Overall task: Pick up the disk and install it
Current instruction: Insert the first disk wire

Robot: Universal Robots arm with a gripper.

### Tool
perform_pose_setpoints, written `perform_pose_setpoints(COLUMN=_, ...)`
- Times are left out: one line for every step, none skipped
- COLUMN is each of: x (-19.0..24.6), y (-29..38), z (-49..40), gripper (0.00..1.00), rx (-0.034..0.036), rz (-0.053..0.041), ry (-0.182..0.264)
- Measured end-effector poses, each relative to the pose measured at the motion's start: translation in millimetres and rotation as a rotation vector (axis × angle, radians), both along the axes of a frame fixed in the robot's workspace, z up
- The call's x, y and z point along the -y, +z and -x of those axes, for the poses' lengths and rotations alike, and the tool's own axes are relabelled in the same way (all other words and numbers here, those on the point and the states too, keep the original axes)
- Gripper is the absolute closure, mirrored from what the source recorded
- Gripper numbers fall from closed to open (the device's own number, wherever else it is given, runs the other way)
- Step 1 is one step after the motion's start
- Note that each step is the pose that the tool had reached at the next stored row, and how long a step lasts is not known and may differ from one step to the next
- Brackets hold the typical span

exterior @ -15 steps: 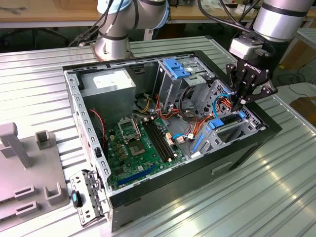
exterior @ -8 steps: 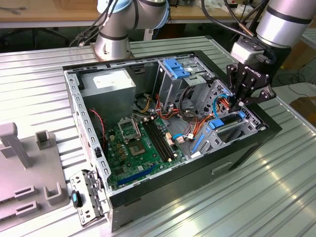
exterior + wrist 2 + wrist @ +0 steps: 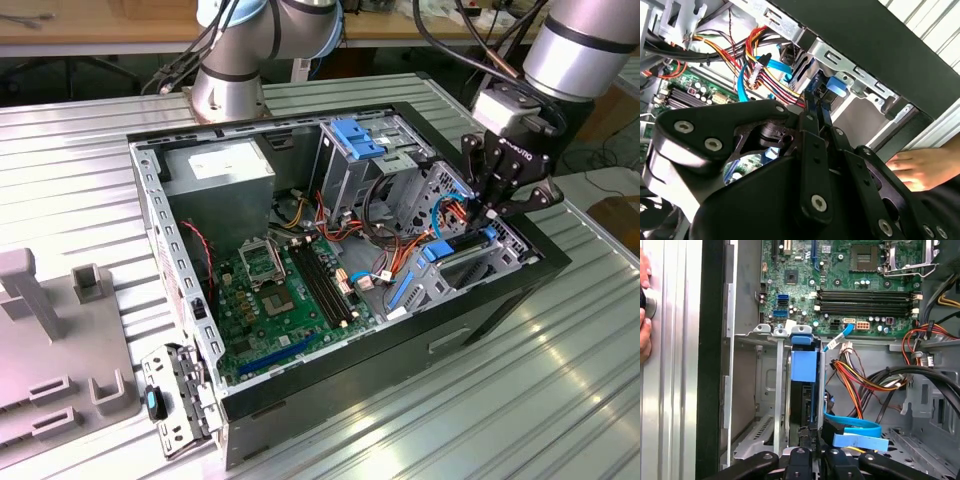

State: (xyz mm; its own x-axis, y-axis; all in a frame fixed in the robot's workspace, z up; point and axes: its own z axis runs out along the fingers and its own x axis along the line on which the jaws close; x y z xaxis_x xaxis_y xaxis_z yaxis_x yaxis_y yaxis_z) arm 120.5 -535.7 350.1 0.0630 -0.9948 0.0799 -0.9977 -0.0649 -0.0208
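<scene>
Starting at the exterior view's left, a grey fixture (image 3: 45, 350) with slots sits on the ribbed counter (image 3: 480, 420), and just beside the case corner lies a loose metal bracket (image 3: 175, 400). Next comes the open case (image 3: 330, 290), lying on its side: the power supply (image 3: 218, 170) at the far corner, the motherboard (image 3: 275, 300) in front of it, then the blue-topped cage (image 3: 355, 150) and a tangle of cables (image 3: 400, 230). Farthest toward the exterior view's right, the gripper (image 3: 497, 200) hangs over the bay at the case's edge. In the first wrist view, the disk (image 3: 804, 390) stands on edge in that bay, its blue tab (image 3: 803, 362) uppermost between the metal walls, and it looks already well down in its slot. The fingers (image 3: 810, 440) reach down together at the drive's near end, drawn close on its edge as far as I can judge, though I cannot tell whether they grip it or merely press. So the pick-up seems done, and the seating is far along; whether the disk has latched home I cannot say. A hand (image 3: 645, 305) rests on the counter outside the case wall.
</scene>
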Motion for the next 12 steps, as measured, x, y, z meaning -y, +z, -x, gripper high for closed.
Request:
perform_pose_setpoints(x=0.3, y=-0.1, z=1.0, gripper=0.83, rx=0.0002, rz=-0.0001, ry=0.003)
perform_pose_setpoints(x=0.6, y=-0.2, z=1.4, gripper=0.83, rx=0.0003, rz=-0.0002, ry=0.003)
perform_pose_setpoints(x=0.7, y=-0.3, z=1.4, gripper=0.83, rx=0.0003, rz=0.0000, ry=0.002)
perform_pose_setpoints(x=0.7, y=-0.3, z=1.5, gripper=0.83, rx=0.0003, rz=0.0001, ry=0.000)
perform_pose_setpoints(x=0.8, y=-0.5, z=1.5, gripper=0.83, rx=0.0003, rz=-0.0001, ry=-0.004)
perform_pose_setpoints(x=1.3, y=-0.7, z=1.5, gripper=0.83, rx=0.0003, rz=-0.0002, ry=-0.017)
perform_pose_setpoints(x=2.2, y=-0.7, z=1.5, gripper=0.83, rx=0.0003, rz=-0.0001, ry=-0.023)
perform_pose_setpoints(x=2.7, y=-0.8, z=1.5, gripper=0.83, rx=0.0003, rz=-0.0001, ry=-0.025)
perform_pose_setpoints(x=3.5, y=-0.9, z=1.5, gripper=0.83, rx=0.0003, rz=0.0000, ry=-0.025)
perform_pose_setpoints(x=4.7, y=-1.0, z=1.5, gripper=0.83, rx=0.0003, rz=-0.0001, ry=-0.026)
perform_pose_setpoints(x=5.4, y=-1.1, z=1.4, gripper=0.83, rx=0.0003, rz=-0.0001, ry=-0.027)
perform_pose_setpoints(x=5.5, y=-1.3, z=1.4, gripper=0.83, rx=0.0003, rz=-0.0001, ry=-0.027)
